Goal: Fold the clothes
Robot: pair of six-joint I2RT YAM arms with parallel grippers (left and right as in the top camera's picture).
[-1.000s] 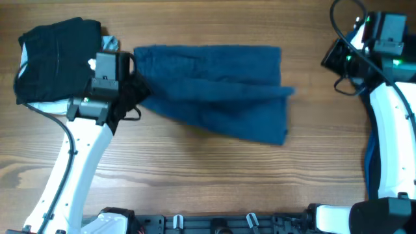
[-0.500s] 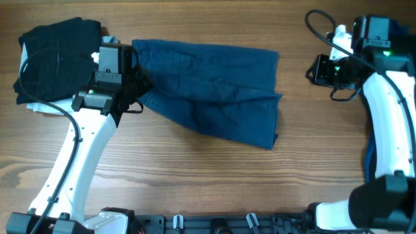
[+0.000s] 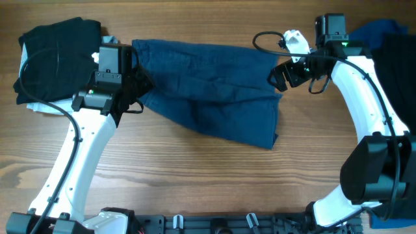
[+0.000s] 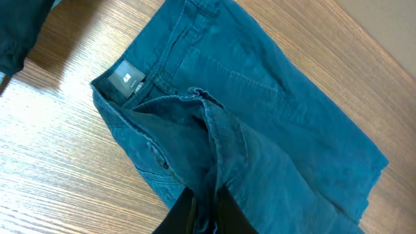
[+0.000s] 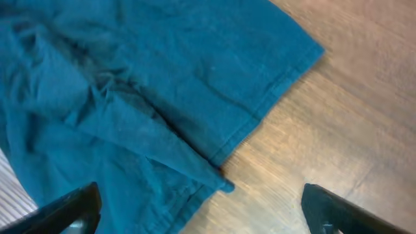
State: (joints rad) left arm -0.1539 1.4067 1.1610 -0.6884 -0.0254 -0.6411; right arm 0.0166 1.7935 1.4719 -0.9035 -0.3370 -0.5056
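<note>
Two grippers stand at opposite ends of the dark blue shorts [image 3: 208,91], whose long axis runs straight from one pair of jaws to the other. We see the left gripper [image 4: 205,209] clenched on a gathered fold of denim at the waistband end, the cloth fanning away ahead of its jaws toward the far hem. The right gripper [image 5: 201,211] hangs with its jaws spread wide and empty. A hem corner [image 5: 221,185] lies just ahead of the gap between them, with the leg stretching off to one side and bare table [image 5: 338,104] to the other. We judge the right arm the nearer to that free hem. The coming move would turn on lowering those jaws onto the corner and carrying it along the axis toward the left jaws. A black garment [image 3: 55,58] lies behind the left jaws.
</note>
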